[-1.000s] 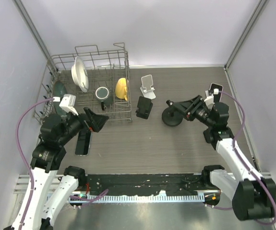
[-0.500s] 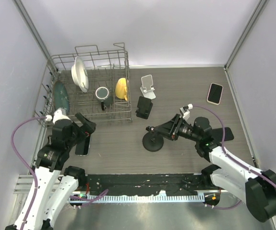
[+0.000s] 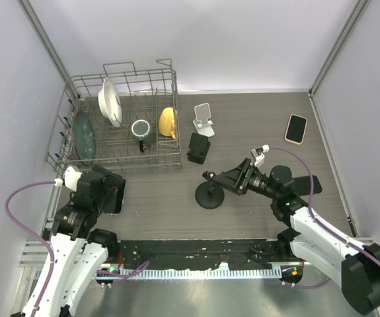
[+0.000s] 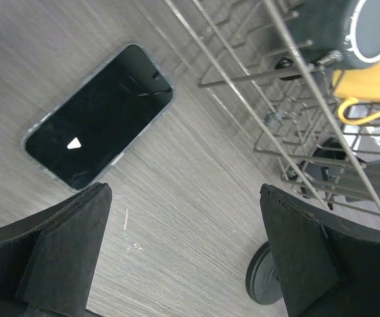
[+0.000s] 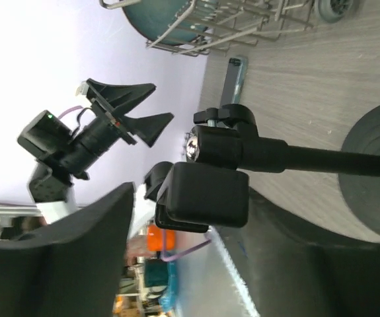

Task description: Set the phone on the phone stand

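A black phone (image 4: pixel 100 115) lies flat, screen up, beside the dish rack. My left gripper (image 3: pixel 106 187) hovers over it and covers most of it in the top view. Its fingers (image 4: pixel 71 247) stand wide apart with only table between them. A black phone stand (image 3: pixel 209 196) with a round base stands mid-table. My right gripper (image 3: pixel 236 179) is open around its clamp head (image 5: pixel 203 195), with a gap showing beside one finger. The stand's rod (image 5: pixel 308 158) runs to its base (image 5: pixel 378 172). A second phone (image 3: pixel 296 128) in a light case lies at the far right.
The wire dish rack (image 3: pixel 125 119) at the back left holds plates, a mug and a yellow cup. A white stand (image 3: pixel 203 119) and a small black stand (image 3: pixel 198 148) sit just right of the rack. Walls close in on both sides.
The right arm carried the round-base stand nearer and to the left, set it down, and its jaws have widened. The left arm drew back toward the near-left, its gripper still open.
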Action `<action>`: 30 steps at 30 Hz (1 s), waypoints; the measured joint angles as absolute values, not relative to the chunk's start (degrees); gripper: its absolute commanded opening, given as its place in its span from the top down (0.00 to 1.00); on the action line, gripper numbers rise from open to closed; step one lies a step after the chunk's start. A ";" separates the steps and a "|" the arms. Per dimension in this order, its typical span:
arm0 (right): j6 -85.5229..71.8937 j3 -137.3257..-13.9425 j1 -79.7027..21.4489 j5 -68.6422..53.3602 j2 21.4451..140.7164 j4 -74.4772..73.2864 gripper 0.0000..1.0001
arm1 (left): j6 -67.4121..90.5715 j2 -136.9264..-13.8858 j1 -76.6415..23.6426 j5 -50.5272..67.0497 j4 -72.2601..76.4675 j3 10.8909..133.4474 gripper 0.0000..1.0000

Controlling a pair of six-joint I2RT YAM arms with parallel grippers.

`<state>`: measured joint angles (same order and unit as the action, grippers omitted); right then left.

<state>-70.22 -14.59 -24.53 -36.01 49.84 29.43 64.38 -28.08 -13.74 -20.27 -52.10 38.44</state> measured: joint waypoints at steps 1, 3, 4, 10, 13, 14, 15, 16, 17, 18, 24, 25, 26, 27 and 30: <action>-68.77 -15.03 -24.53 -35.40 48.84 27.62 0.21 | 65.19 -28.42 -13.74 -20.82 -52.84 38.52 0.00; -65.04 -16.64 -24.51 -34.52 46.94 23.11 0.18 | 67.11 -29.02 -13.74 -21.98 -54.96 39.00 0.00; -63.22 -17.76 -24.53 -34.13 46.30 20.95 0.18 | 68.34 -29.17 -13.74 -22.87 -56.31 39.44 0.00; -55.31 -21.93 -24.53 -33.04 45.23 11.62 0.18 | 72.03 -29.47 -13.74 -28.05 -60.34 42.09 0.00; -52.62 -23.29 -24.53 -32.84 44.95 8.38 0.18 | 72.01 -32.10 -13.17 -29.65 -60.84 42.78 0.00; -51.66 -23.90 -24.53 -32.73 44.69 7.07 0.18 | 71.99 -33.34 -12.67 -29.78 -60.95 43.09 0.00; -50.61 -24.62 -24.53 -32.45 44.36 5.72 0.18 | 71.94 -35.05 -11.68 -29.71 -60.97 43.57 0.00; -49.30 -25.43 -24.53 -32.10 43.94 4.27 0.18 | 71.79 -36.47 -10.63 -29.52 -60.75 43.90 0.00; -48.10 -26.22 -24.53 -31.70 43.55 2.70 0.18 | 71.64 -37.41 -9.58 -29.21 -60.38 44.03 0.00; -46.72 -27.31 -24.53 -31.07 43.18 0.56 0.18 | 71.57 -38.06 -8.51 -28.64 -60.01 44.03 0.00; -38.74 -33.28 -24.53 -27.75 40.86 -8.86 0.18 | 70.59 -41.98 0.49 -24.77 -58.67 44.03 0.00; -37.39 -34.37 -24.53 -27.33 40.40 -9.78 0.18 | 70.24 -42.83 1.87 -24.60 -58.63 44.03 0.00; -35.99 -35.44 -24.53 -26.94 40.01 -10.66 0.18 | 70.00 -43.53 3.20 -24.58 -58.67 44.10 0.00; -34.70 -36.36 -24.56 -26.61 39.70 -11.38 0.18 | 69.78 -44.14 4.45 -24.47 -58.70 44.25 0.04; -31.51 -38.22 -25.17 -25.15 39.24 -13.19 0.18 | 69.25 -46.04 8.60 -24.60 -58.50 44.47 0.35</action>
